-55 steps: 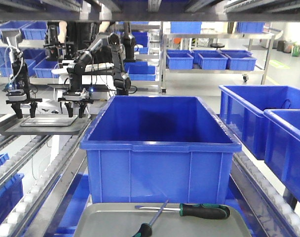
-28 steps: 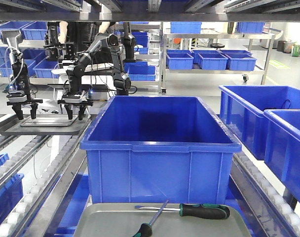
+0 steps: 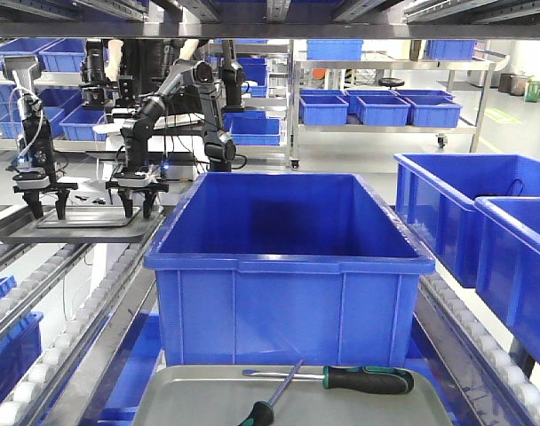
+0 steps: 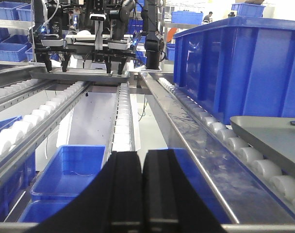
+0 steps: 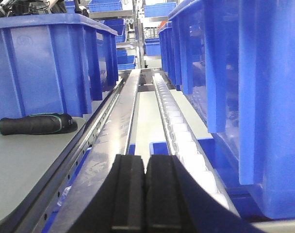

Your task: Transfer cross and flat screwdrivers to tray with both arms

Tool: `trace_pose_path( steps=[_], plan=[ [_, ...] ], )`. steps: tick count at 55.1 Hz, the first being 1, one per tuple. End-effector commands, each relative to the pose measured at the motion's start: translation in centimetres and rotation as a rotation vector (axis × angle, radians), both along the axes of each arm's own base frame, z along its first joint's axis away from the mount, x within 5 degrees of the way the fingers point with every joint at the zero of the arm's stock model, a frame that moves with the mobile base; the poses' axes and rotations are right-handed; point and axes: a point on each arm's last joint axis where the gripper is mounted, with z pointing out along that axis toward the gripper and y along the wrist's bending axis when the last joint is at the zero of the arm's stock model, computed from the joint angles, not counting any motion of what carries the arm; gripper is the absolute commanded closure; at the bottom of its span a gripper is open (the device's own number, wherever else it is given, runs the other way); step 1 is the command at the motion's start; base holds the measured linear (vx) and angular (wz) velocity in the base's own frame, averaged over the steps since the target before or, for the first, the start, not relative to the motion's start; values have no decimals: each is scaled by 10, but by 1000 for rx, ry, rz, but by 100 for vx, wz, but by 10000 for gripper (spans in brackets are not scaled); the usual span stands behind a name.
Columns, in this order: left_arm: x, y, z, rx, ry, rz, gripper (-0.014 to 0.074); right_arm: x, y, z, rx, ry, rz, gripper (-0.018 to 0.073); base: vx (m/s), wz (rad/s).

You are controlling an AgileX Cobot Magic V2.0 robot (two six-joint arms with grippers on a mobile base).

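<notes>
At the near edge of the front view, a grey tray (image 3: 190, 390) carries two screwdrivers: one with a thick black-and-green handle (image 3: 368, 380) lying crosswise, its shaft pointing left, and a slimmer one (image 3: 268, 404) lying diagonally with its handle toward the bottom edge. Their shafts cross near the middle of the tray. Which is cross and which is flat cannot be told from these views. Directly behind the tray stands a large blue bin (image 3: 288, 257), with more blue bins (image 3: 470, 209) to its right.

The left pincer (image 4: 140, 191) has its black fingers pressed together with nothing between them, over a roller conveyor (image 4: 122, 104), with the tray's corner (image 4: 273, 133) to its right. The right pincer (image 5: 143, 191) is likewise closed and empty, beside the tray's edge (image 5: 36, 155), where the thick black-and-green handle (image 5: 36, 124) rests. Far back on the left, another robot's two arms (image 3: 137, 177) hang over a separate grey tray (image 3: 83, 226).
</notes>
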Motion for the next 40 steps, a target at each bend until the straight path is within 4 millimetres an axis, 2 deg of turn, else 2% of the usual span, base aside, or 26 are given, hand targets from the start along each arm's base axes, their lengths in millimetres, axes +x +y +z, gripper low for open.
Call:
trace_pose_path(
  steps=[1, 40],
  plan=[
    [-1, 1, 15, -11, -103, 6, 602, 1, 0, 5, -11, -74, 5, 570, 0, 0],
    [-1, 1, 15, -11, -103, 6, 602, 1, 0, 4, -11, -63, 4, 570, 0, 0]
  ],
)
